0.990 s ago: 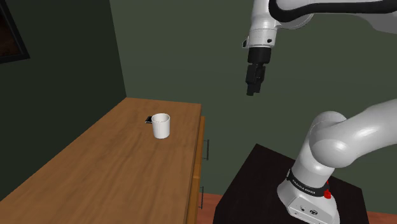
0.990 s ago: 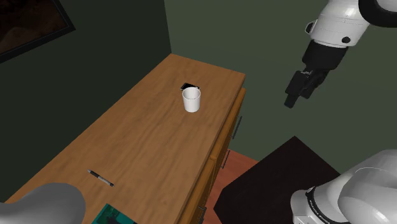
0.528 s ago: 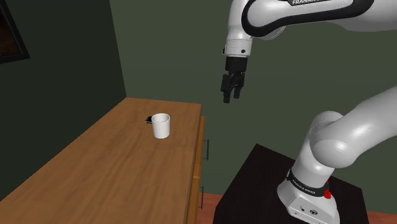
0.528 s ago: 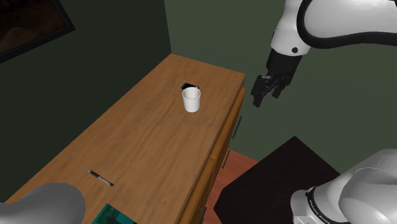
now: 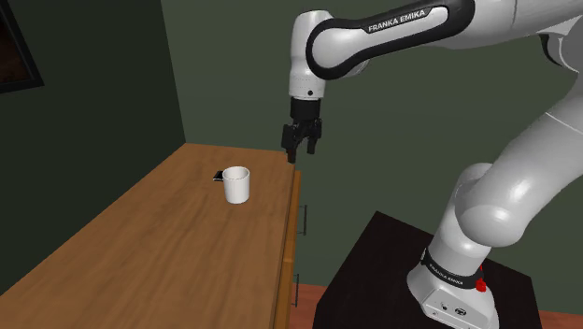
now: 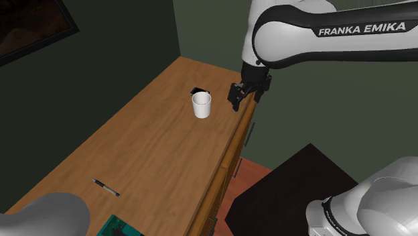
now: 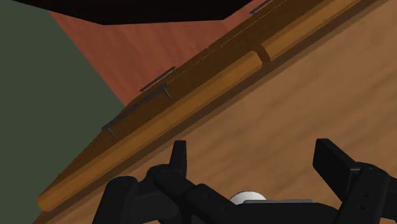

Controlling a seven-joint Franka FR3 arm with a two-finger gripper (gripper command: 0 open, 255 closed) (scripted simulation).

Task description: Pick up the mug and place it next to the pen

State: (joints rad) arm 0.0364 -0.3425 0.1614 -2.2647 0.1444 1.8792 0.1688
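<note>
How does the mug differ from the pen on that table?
The mug is white and stout; the pen is dark and thin. The mug stands upright; the pen lies flat. In the second exterior view the mug sits near the table's far end, the pen near the close end. Both rest on the wooden table.

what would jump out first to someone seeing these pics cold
The big white arm arcs across the top of the shoulder view, its black gripper hanging above the stand-side edge of the wooden top, fingers apart. Next comes the lone white mug, upright on the top just to the shoulder view's left of the gripper. In the second exterior view, a thin pen lies far from the mug, at the top's near end.
</note>
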